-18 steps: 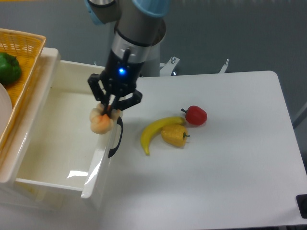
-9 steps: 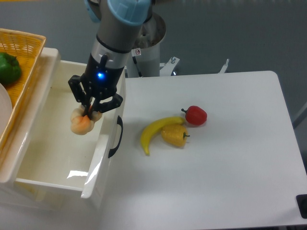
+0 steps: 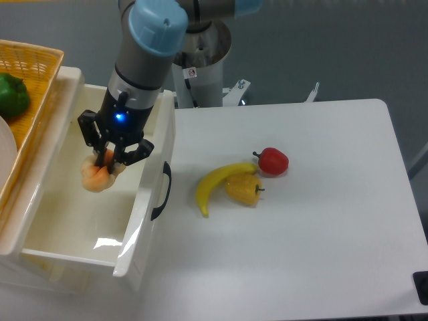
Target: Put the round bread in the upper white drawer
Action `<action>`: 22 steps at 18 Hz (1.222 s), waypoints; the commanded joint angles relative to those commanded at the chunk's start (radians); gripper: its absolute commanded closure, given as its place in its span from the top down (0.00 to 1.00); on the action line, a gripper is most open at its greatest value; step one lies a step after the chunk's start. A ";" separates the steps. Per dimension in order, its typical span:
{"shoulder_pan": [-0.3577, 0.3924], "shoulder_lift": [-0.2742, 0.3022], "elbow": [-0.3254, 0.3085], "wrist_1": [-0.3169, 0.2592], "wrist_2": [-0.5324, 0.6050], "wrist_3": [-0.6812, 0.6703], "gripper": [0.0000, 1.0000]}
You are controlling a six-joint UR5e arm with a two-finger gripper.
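The round bread (image 3: 95,177) is a small pale orange-tan bun. My gripper (image 3: 104,162) is shut on it and holds it inside the walls of the upper white drawer (image 3: 137,227), above its floor near the middle. The drawer is pulled open, a glossy white box with a curved black handle (image 3: 160,191) on its front panel. The bun's upper part is hidden by my fingers.
A yellow wicker basket (image 3: 33,80) with a green pepper (image 3: 12,93) sits on the unit left of the drawer. A banana (image 3: 217,184), a yellow pepper (image 3: 243,188) and a red pepper (image 3: 271,160) lie on the white table (image 3: 321,254) to the right.
My gripper has carried the bread leftward from above the drawer's front panel to over the drawer's inside, and slightly lower. The items on the table have not moved.
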 joint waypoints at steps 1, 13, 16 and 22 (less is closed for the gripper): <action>-0.002 -0.003 0.002 0.000 0.000 0.008 0.79; -0.008 -0.002 0.002 0.000 -0.002 0.014 0.90; -0.003 0.005 0.005 0.000 0.000 0.014 0.90; 0.043 0.014 0.011 0.003 0.005 0.015 0.90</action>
